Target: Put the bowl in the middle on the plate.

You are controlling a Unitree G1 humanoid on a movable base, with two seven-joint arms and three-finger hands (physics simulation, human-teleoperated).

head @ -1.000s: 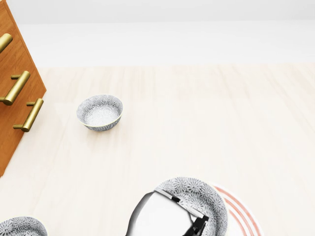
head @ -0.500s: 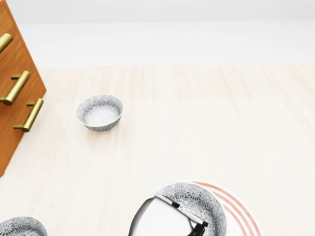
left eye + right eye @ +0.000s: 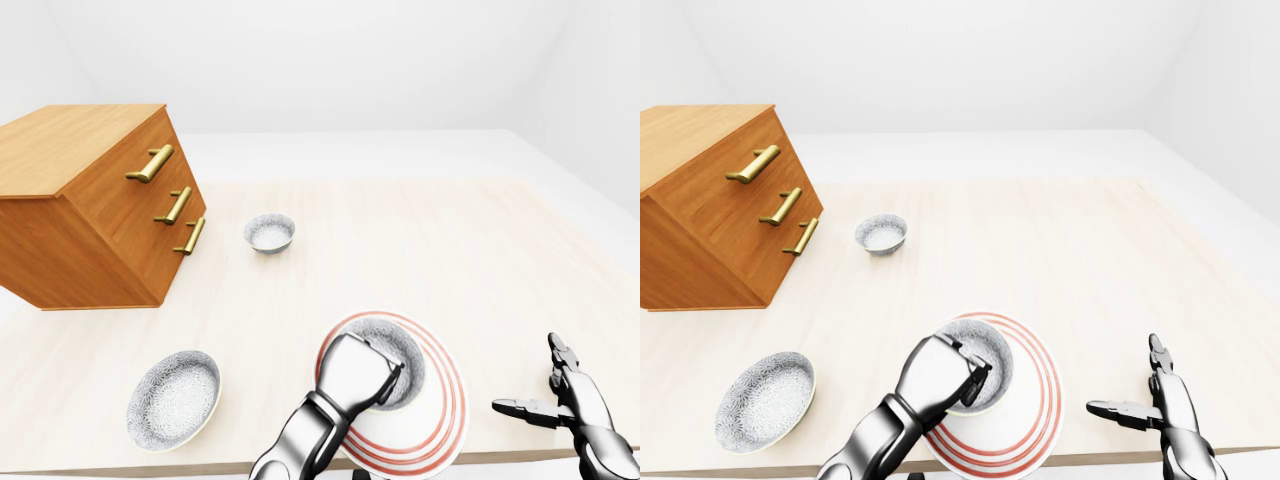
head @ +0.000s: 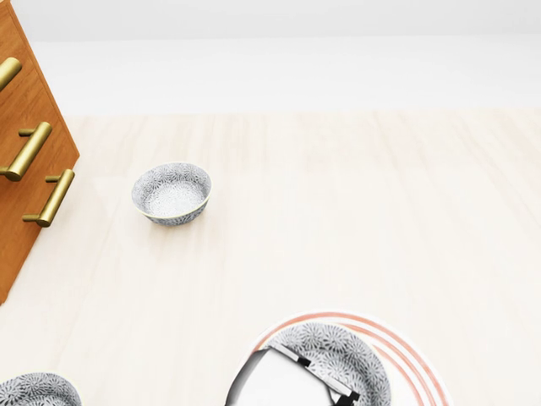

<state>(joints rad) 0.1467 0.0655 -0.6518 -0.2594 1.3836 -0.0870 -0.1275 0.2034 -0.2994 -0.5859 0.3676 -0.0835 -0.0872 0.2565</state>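
Note:
The patterned grey middle bowl (image 3: 987, 352) sits inside the red-ringed white plate (image 3: 1032, 398) near the bottom of the right-eye view. My left hand (image 3: 962, 380) comes in from the lower left, its fingers shut over the bowl's near rim. I cannot tell whether the bowl rests on the plate or hangs just above it. In the head view the same bowl (image 4: 338, 353) shows with the plate's rings (image 4: 399, 345) around it. My right hand (image 3: 1145, 392) hovers open at the lower right, apart from the plate.
A second patterned bowl (image 3: 269, 232) stands further up the light wooden table (image 3: 450, 250). A third bowl (image 3: 173, 398) lies at lower left near the table's bottom edge. A wooden drawer chest (image 3: 90, 205) with brass handles occupies the left.
In the head view the bowl and left hand have sunk lower and a little right. More of the plate's rings now show around the bowl's upper side.

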